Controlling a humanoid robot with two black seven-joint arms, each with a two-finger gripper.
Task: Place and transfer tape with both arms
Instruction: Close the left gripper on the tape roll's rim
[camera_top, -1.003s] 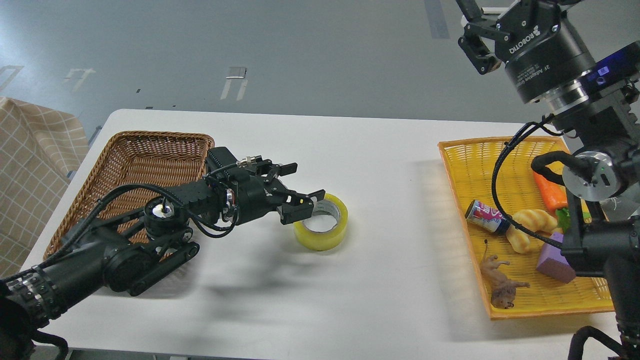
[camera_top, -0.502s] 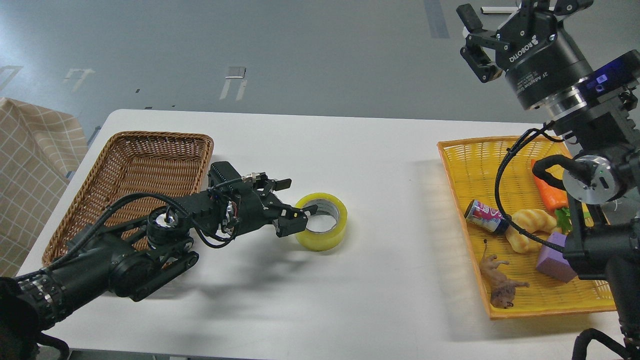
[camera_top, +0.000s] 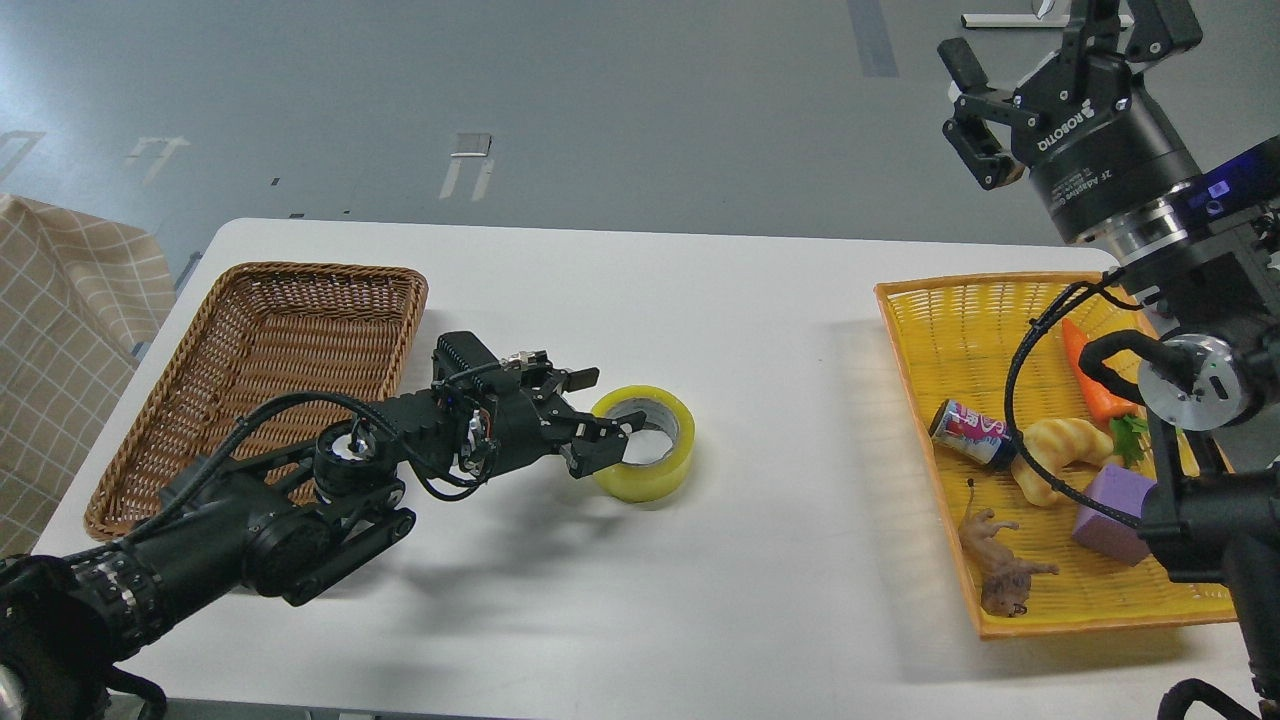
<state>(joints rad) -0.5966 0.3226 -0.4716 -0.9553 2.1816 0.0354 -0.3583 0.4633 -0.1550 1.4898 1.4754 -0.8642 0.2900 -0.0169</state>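
The tape (camera_top: 646, 464), a yellow roll with a grey-white core, lies flat on the white table near the middle. My left gripper (camera_top: 603, 400) reaches in low from the left. It is open, with one fingertip (camera_top: 622, 421) at the roll's left rim over the core hole and the other finger (camera_top: 580, 377) apart behind it. The roll rests on the table. My right gripper (camera_top: 1058, 40) is open and empty, held high above the far corner of the yellow tray, far from the tape.
A brown wicker basket (camera_top: 300, 285) stands at the left, just behind my left arm. A yellow tray (camera_top: 905, 330) at the right holds a can (camera_top: 968, 431), a croissant (camera_top: 1060, 445), a carrot (camera_top: 1090, 375), a purple foam block (camera_top: 1110, 510) and a toy animal (camera_top: 1000, 570).
My left gripper has come down and slightly right, to the tape's left rim; the tape has not moved. My right gripper has drifted a little to the right, still open.
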